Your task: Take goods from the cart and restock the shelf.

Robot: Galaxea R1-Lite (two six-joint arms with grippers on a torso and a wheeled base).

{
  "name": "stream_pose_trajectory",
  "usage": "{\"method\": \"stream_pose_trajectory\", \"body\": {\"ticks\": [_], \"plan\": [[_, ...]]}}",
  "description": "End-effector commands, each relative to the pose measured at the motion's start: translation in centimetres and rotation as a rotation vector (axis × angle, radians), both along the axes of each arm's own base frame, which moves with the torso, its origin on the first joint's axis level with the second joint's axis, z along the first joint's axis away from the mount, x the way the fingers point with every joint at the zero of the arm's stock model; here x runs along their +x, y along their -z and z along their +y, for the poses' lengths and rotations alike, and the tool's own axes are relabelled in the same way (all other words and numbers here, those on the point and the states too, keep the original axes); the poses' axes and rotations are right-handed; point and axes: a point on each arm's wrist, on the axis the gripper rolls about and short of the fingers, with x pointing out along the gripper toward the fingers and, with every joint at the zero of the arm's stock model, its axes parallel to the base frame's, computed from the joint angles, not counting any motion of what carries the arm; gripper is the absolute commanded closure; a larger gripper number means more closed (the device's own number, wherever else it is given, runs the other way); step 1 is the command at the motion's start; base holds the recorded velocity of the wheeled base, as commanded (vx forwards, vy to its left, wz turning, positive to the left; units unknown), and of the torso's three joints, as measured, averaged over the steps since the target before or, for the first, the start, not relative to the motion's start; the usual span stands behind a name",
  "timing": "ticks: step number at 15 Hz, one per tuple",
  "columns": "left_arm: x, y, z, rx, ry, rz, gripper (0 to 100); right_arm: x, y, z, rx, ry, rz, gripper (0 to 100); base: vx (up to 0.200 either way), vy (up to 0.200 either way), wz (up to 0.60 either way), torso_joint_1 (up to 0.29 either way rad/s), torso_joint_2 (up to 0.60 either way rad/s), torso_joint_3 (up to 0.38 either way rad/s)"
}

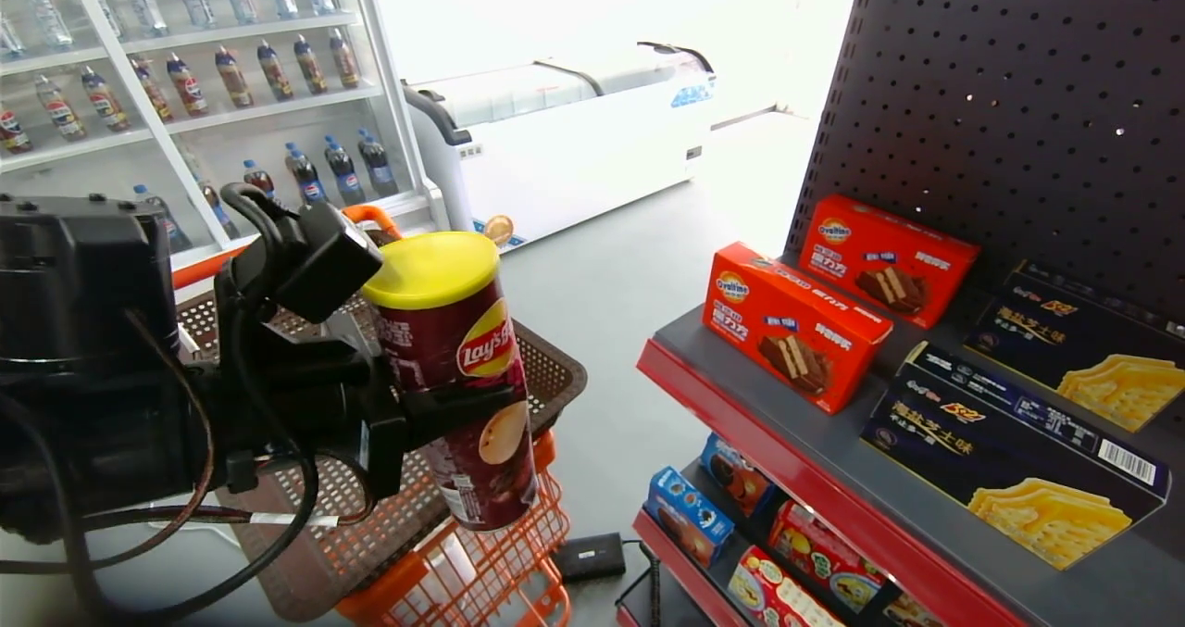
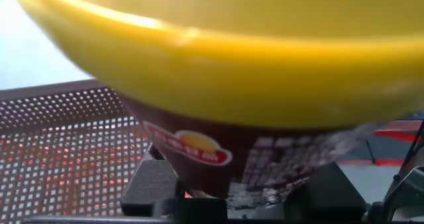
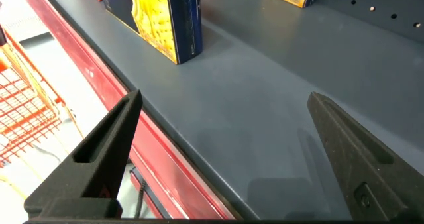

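Head view: left fingers clamp cylindrical yellow-lidded can; right fingers spread above smooth shelf.

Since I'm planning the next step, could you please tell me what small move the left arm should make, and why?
Probably carry the chips can across toward the shelf: the left gripper holds it over the cart, and the shelf shows bare space.

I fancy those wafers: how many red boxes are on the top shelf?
2. One red box sits near the front edge of the shelf; the other sits behind it, by the pegboard. More may be hidden beyond the view.
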Motion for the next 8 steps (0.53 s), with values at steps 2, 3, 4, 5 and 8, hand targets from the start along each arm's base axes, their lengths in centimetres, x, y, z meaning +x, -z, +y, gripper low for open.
{"method": "stream_pose_trajectory", "body": {"ticks": [2, 3, 4, 5, 8], "plan": [[-1.4, -0.9, -0.4, -0.017, 0.039, -0.036, 100, 0.0, 0.0, 0.0, 0.0, -0.001, 0.001, 0, 0.0, 0.0, 0.0, 0.0, 0.0, 0.0], [-1.3, -1.0, -0.5, -0.018, 0.035, -0.04, 100, 0.0, 0.0, 0.0, 0.0, 0.001, 0.001, 0, 0.0, 0.0, 0.0, 0.0, 0.0, 0.0], [-1.3, -1.1, -0.5, -0.017, 0.03, -0.041, 100, 0.0, 0.0, 0.0, 0.0, -0.001, 0.001, 0, 0.0, 0.0, 0.0, 0.0, 0.0, 0.0], [-1.3, -1.2, -0.5, -0.016, 0.03, -0.036, 100, 0.0, 0.0, 0.0, 0.0, 0.001, 0.001, 0, 0.0, 0.0, 0.0, 0.0, 0.0, 0.0], [-2.4, -2.0, -0.2, -0.008, 0.049, -0.01, 100, 0.0, 0.0, 0.0, 0.0, 0.001, 0.001, 0, 0.0, 0.0, 0.0, 0.0, 0.0, 0.0]]}}
